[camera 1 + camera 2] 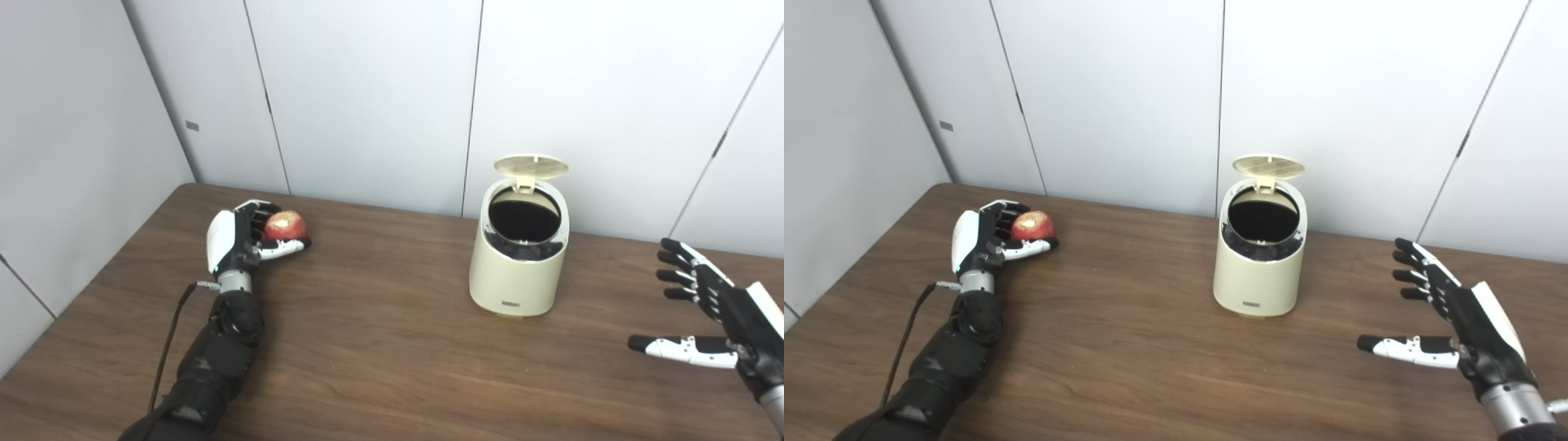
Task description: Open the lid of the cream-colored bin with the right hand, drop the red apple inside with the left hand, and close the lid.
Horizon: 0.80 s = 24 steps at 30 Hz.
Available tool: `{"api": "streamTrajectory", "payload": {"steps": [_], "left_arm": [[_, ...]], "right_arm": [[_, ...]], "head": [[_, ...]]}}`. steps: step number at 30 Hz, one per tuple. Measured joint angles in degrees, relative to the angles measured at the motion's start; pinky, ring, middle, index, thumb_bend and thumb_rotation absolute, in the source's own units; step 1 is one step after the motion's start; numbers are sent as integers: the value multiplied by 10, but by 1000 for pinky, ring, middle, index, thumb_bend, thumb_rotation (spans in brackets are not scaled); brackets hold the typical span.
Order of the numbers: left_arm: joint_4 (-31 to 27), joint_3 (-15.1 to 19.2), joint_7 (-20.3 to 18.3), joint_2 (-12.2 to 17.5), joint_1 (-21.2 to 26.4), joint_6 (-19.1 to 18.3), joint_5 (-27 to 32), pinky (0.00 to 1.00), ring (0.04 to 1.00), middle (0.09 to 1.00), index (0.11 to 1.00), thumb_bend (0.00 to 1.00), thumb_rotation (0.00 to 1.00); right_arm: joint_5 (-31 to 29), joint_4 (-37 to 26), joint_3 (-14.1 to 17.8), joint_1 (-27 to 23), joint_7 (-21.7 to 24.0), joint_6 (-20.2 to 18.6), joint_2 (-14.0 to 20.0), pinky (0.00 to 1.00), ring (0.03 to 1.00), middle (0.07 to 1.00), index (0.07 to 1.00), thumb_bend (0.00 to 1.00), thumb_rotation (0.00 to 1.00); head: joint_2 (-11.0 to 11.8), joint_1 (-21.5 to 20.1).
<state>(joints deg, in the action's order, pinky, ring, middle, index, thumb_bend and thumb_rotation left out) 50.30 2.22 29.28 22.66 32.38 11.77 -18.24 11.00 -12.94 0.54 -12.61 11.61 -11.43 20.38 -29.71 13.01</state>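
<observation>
The cream-colored bin (519, 269) stands upright on the table, right of centre. Its round lid (530, 166) is swung up at the back, leaving the dark opening (523, 219) exposed. The red apple (285, 225) is at the far left, cupped in my left hand (245, 240), whose fingers curl behind it with the thumb beneath. I cannot tell if the apple is lifted or resting on the table. My right hand (710, 312) hovers at the right edge, well clear of the bin, fingers spread and holding nothing.
The brown wooden table (380, 343) runs up to grey wall panels (367, 92) just behind the bin. A thin cable (168, 337) trails along my left forearm.
</observation>
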Motion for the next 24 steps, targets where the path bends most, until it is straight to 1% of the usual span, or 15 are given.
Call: {"api": "streamTrajectory", "payload": {"steps": [1,2,3,5,10,14,18,21,24], "left_arm": [[0,0,0,0,0,0,1,476,496,458,529,569,4],[0,-1,0,0,0,0,1,406,452,459,509,534,0],[1,-1,0,0,0,1,1,406,452,459,509,534,0],[7,-4,0,0,0,8,1,369,420,476,486,528,0],[26,-8,0,1,9,25,3,356,409,477,483,526,0],[34,-9,2,2,13,44,3,326,386,466,492,525,0],[34,-10,20,2,12,65,0,310,375,455,499,525,0],[26,-15,32,2,10,69,-10,305,364,448,503,524,0],[-9,-17,41,1,-5,67,-21,319,376,452,499,525,0]], "right_arm": [[0,0,0,0,0,0,0,780,831,893,902,719,0],[1,0,0,0,0,0,0,773,825,888,899,719,11],[2,0,0,0,0,-1,0,773,825,888,899,719,11],[3,0,0,0,0,-1,0,766,823,886,898,719,9],[4,0,0,0,0,-1,0,780,828,890,900,714,6],[4,0,0,0,0,-1,0,779,829,887,897,714,7],[4,1,0,0,0,-1,0,779,829,887,897,716,7],[3,4,0,-1,0,-1,0,792,836,893,902,717,2],[2,13,0,-1,-1,0,0,800,844,896,905,722,0]], "head": [[0,0],[0,0],[0,0],[0,-3],[1,-3],[3,-3],[5,-2],[5,-2],[7,-3]]}}
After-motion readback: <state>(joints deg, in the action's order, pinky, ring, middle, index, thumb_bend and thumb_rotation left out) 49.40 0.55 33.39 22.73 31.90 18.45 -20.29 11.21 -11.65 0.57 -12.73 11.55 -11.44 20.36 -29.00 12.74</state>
